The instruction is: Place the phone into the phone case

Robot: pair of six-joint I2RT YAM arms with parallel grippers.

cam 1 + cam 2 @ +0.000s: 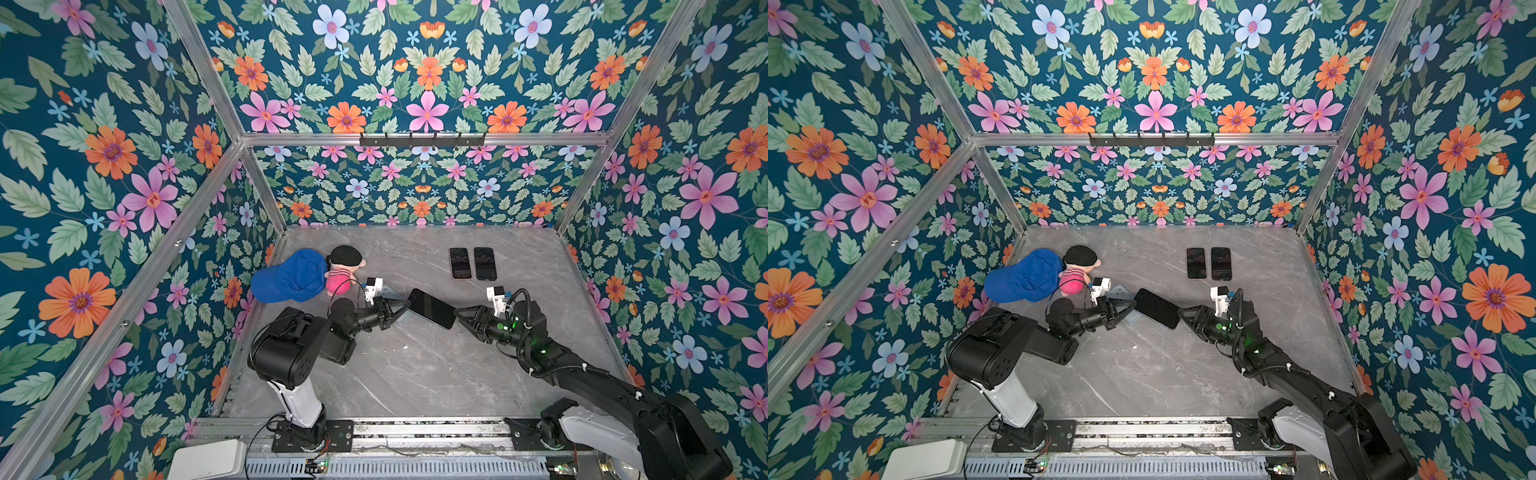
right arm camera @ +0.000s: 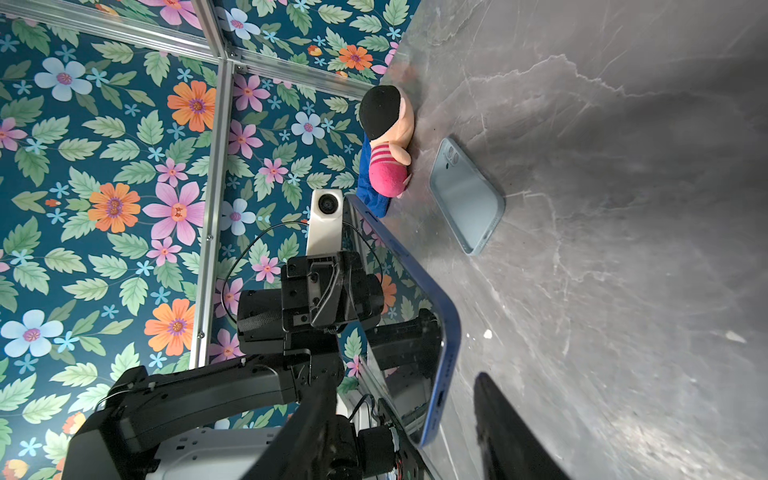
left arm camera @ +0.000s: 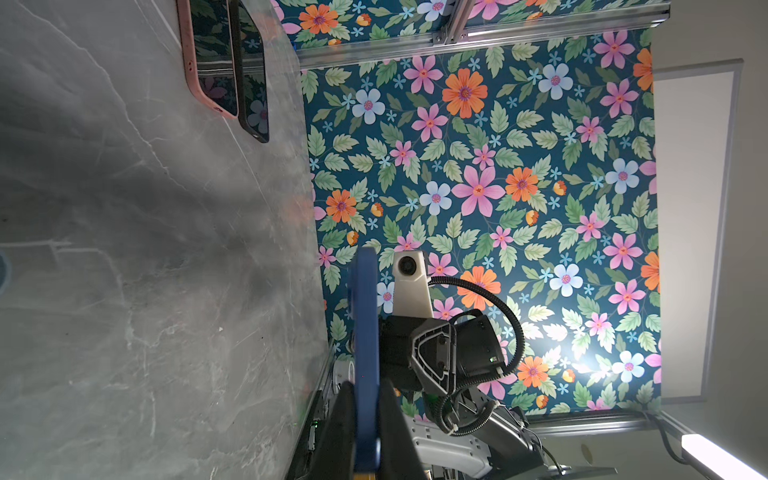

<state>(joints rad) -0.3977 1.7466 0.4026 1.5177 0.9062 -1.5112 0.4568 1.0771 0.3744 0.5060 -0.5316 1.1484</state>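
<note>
A dark-screened phone point(image 1: 432, 308) point(image 1: 1158, 308) with a blue rim hangs above the table between both arms. My left gripper point(image 1: 405, 307) point(image 3: 368, 399) is shut on its left end; the blue edge point(image 3: 365, 316) runs out from between the jaws. My right gripper point(image 1: 459, 313) point(image 2: 415, 415) is open around the other end of the phone point(image 2: 449, 332), with a gap showing on each side. The pale blue-grey phone case point(image 1: 392, 293) point(image 2: 465, 195) lies flat on the table, partly hidden under the left gripper in both top views.
Two cased phones lie side by side at the back right, one pink-rimmed point(image 1: 460, 263) point(image 3: 212, 62) and one black point(image 1: 485, 263) point(image 3: 251, 75). A blue cap point(image 1: 291, 276) and a plush doll point(image 1: 345, 268) point(image 2: 388, 141) sit at the back left. Floral walls enclose the marble table point(image 1: 415, 374).
</note>
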